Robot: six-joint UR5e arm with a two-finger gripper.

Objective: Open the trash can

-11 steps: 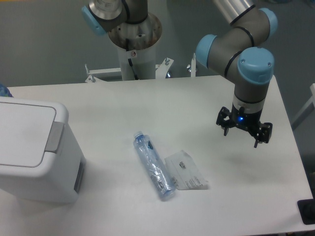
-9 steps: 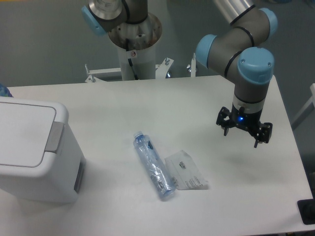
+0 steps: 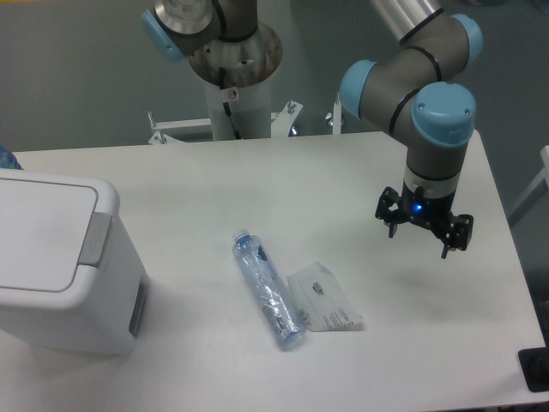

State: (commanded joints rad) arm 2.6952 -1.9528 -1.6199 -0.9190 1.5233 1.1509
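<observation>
so far the reach has barely begun: the hand (image 3: 423, 233) hangs spread and empty at right of frame, well apart from the closed trash can (image 3: 60, 262) at lower left; next it must cross to the grey tab (image 3: 94, 239).

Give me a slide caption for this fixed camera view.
Open gripper hovers at table's right; closed trash can sits far left, bottle between.
</observation>
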